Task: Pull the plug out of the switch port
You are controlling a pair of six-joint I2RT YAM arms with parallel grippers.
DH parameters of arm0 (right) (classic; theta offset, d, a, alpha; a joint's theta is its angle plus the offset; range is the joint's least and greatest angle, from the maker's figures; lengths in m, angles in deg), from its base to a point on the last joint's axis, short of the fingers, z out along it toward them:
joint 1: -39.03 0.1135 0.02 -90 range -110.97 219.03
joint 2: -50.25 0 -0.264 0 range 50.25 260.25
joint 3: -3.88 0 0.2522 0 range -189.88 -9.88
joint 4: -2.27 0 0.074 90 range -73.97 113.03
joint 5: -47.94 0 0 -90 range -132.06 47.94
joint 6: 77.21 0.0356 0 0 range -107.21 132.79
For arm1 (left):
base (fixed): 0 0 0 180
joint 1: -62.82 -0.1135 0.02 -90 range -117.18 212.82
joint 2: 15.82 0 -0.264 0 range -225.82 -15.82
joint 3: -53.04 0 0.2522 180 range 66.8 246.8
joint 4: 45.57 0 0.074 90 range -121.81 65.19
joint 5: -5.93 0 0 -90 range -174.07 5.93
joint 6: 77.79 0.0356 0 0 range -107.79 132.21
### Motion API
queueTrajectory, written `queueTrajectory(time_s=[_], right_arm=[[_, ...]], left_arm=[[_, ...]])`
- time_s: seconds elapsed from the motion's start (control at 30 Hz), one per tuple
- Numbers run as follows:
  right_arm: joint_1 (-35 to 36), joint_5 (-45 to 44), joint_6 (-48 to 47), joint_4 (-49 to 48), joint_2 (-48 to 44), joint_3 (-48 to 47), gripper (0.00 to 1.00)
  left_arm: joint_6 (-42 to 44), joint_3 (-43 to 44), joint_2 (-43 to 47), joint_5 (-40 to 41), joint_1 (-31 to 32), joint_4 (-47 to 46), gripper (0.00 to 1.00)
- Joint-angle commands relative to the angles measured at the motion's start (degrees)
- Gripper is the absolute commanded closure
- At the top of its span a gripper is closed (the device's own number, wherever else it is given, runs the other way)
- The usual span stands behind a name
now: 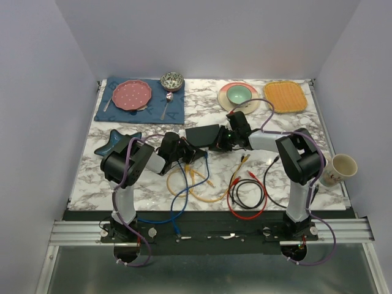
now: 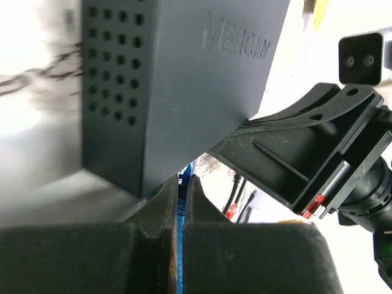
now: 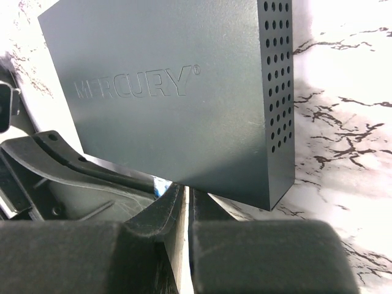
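The switch (image 1: 202, 135) is a flat matte-black box at the table's middle, marked MERCURY, and lies between my two grippers. My left gripper (image 1: 187, 154) is at its near left edge. In the left wrist view the gripper (image 2: 184, 179) is shut on the blue plug (image 2: 182, 205), just below the switch (image 2: 184, 79). Whether the plug sits in the port is hidden. The blue cable (image 1: 206, 164) trails toward the front edge. My right gripper (image 1: 221, 142) is at the switch's right end. In the right wrist view it (image 3: 187, 188) is shut, with its tips against the switch's (image 3: 171, 92) edge.
A dark blue star-shaped dish (image 1: 116, 142) lies behind the left arm. Yellow (image 1: 205, 196), red and black cables (image 1: 245, 197) lie in front. At the back are a placemat with a pink plate (image 1: 131, 95), a bowl (image 1: 172, 80), a green bowl (image 1: 239, 94) and an orange mat (image 1: 285, 96). A cup (image 1: 339, 168) lies at the right.
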Motion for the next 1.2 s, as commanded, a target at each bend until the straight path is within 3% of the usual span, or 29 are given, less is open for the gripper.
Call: queueTrajectory(time_s=[0.0, 0.17, 0.3, 0.37, 0.5, 0.7, 0.73, 0.83, 1.0, 1.17], right_arm=[[-0.3, -0.6, -0.2, -2.0, 1.3, -0.1, 0.86], [-0.4, -3.4, -0.9, -0.6, -1.9, 1.4, 0.86], [-0.5, -4.7, -1.3, 0.0, -5.3, 4.6, 0.87], [-0.6, -6.1, -1.2, 0.0, -7.4, 6.2, 0.87], [-0.5, -8.7, -2.6, 1.2, -13.9, 9.1, 0.88], [-0.5, -13.3, -6.3, 1.6, -26.3, 16.9, 0.85], [-0.5, -14.0, -6.7, 1.6, -27.7, 17.9, 0.82], [-0.5, -16.4, -9.0, 3.6, -32.6, 21.3, 0.69], [-0.5, -19.3, -11.7, 5.4, -41.7, 22.8, 0.6], [-0.3, -19.7, -13.4, 7.5, -49.4, 21.8, 0.55]], left_arm=[[2.4, -0.7, -4.6, -3.1, 1.0, 7.8, 1.0], [5.3, -2.5, 0.9, -5.1, 0.8, 10.6, 1.0], [12.7, -2.2, 9.3, -3.8, 0.6, 24.3, 1.0], [18.5, -0.9, 14.1, -1.8, 0.6, 29.8, 1.0], [27.8, 3.4, 19.1, 5.6, 1.2, 49.9, 1.0], [36.1, 5.1, 24.2, 17.2, 5.0, 62.5, 1.0], [36.5, 5.3, 24.8, 18.6, 5.4, 63.4, 0.95], [36.9, 4.9, 26.4, 22.7, 6.0, 64.7, 0.67], [36.0, 6.4, 30.4, 26.1, 6.0, 64.8, 0.53], [36.2, 11.4, 34.3, 31.1, 6.0, 66.8, 0.29]])
